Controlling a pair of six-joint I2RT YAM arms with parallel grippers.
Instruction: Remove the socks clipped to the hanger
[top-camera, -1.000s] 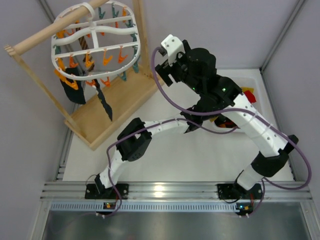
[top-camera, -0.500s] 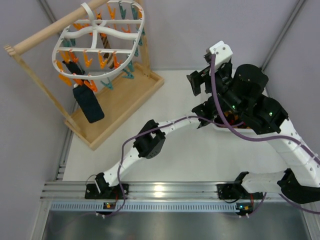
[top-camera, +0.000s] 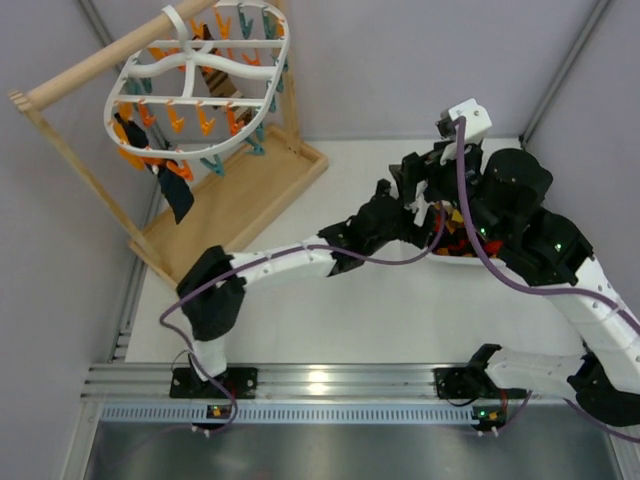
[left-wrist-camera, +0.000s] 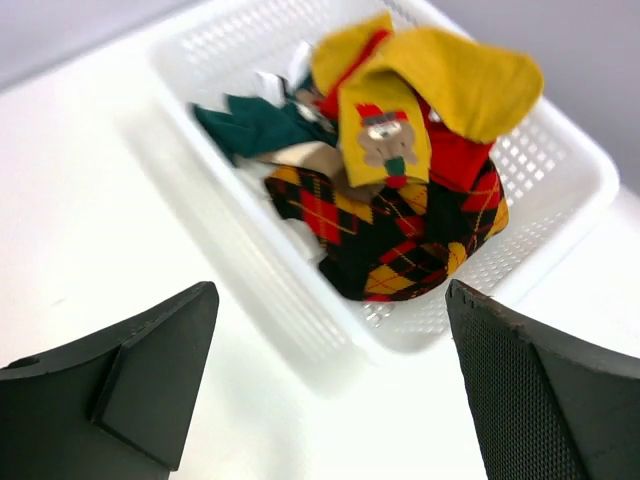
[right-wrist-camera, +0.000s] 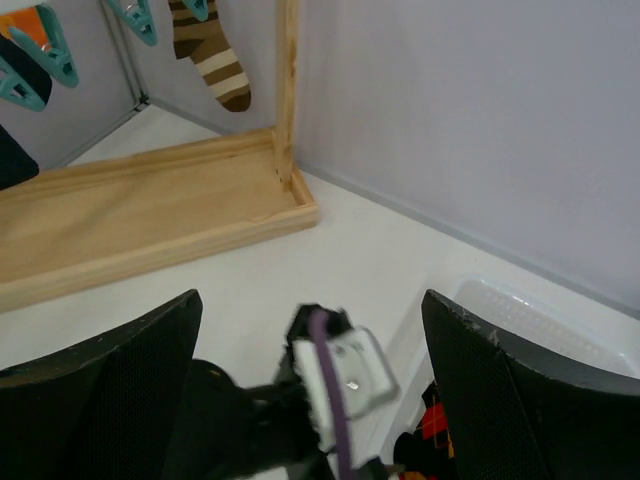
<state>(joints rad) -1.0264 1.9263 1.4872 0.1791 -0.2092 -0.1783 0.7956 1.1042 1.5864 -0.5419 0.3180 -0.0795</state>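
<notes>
The white oval hanger hangs from a wooden rod at the back left. A dark sock dangles from its near-left edge. In the right wrist view a brown-and-cream striped sock hangs from a teal clip. My left gripper is open and empty just short of a white basket. The basket holds loose socks: a yellow one, an argyle one and a dark green one. My right gripper is open and empty above the left arm's wrist, away from the hanger.
The wooden stand's tray base and its uprights fill the back left. The wooden rod carries the hanger. Grey walls close in at the back and sides. The two arms overlap near the basket at the right.
My left gripper went from shut to wide open at the basket. My right gripper drew back from the hanger to the right. The hanger and its dark sock swung.
</notes>
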